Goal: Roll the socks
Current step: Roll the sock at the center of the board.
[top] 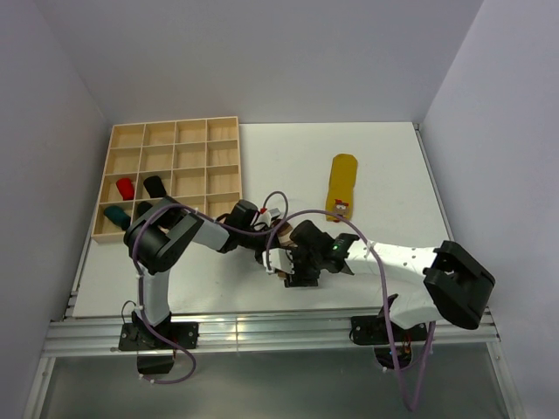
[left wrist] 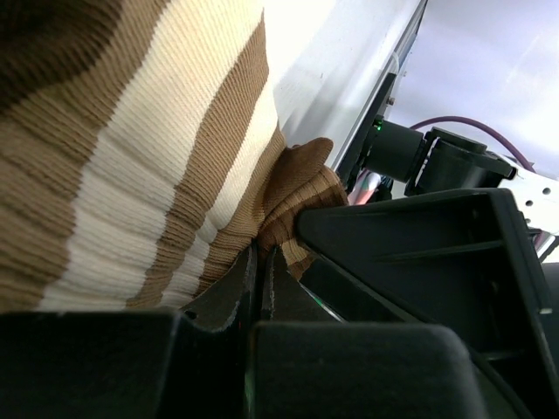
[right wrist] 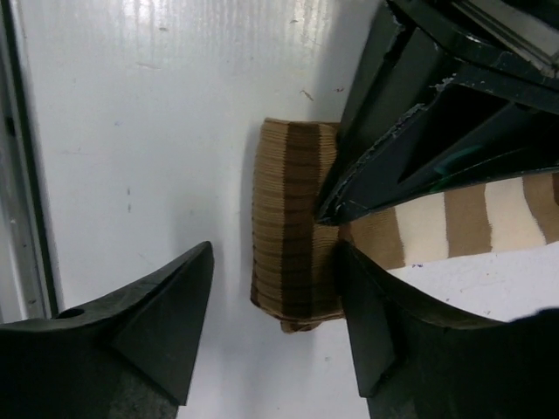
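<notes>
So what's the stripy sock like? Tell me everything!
The sock is soft ribbed knit with brown and cream stripes. It lies on the white table, near the front, between the two arms. One end is folded over into a thick, all-brown bundle, and the striped part runs flat from it. The left pincer pinches the fabric at the fold. The right pincer is open around the brown bundle.

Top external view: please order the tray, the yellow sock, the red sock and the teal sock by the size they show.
1. tray
2. yellow sock
3. red sock and teal sock: these two look alike in size, so I do not rank them.
</notes>
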`<state>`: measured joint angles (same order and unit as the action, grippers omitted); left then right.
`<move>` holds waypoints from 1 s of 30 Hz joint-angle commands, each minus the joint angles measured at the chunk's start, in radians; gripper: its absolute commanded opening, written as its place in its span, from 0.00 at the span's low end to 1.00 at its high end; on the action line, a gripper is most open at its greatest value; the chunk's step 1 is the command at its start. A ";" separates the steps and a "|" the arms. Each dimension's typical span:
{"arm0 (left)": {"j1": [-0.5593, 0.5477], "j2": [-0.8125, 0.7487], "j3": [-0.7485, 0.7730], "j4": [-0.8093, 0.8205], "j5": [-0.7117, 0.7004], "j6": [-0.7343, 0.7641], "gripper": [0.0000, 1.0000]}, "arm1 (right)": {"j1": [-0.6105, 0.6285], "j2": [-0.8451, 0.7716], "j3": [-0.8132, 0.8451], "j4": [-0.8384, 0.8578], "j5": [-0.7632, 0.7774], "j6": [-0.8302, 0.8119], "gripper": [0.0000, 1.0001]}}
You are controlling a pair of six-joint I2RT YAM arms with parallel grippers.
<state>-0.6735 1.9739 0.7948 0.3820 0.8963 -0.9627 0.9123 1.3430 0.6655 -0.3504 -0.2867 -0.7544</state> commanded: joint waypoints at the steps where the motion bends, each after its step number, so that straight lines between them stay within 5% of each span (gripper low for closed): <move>1: -0.011 0.060 -0.058 -0.167 -0.115 0.085 0.01 | 0.007 0.030 -0.001 0.059 0.032 -0.002 0.65; 11: -0.011 -0.013 -0.069 -0.114 -0.141 0.064 0.00 | 0.007 0.091 -0.004 0.028 0.050 -0.019 0.21; 18: 0.003 -0.115 -0.088 0.012 -0.249 0.013 0.14 | 0.005 0.108 -0.001 -0.088 0.023 -0.014 0.19; 30: 0.054 -0.172 -0.071 0.187 -0.240 -0.036 0.35 | -0.010 0.125 0.037 -0.177 -0.002 -0.007 0.18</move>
<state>-0.6262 1.8477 0.7197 0.4946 0.6830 -0.9901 0.9085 1.4288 0.7113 -0.3702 -0.2729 -0.7715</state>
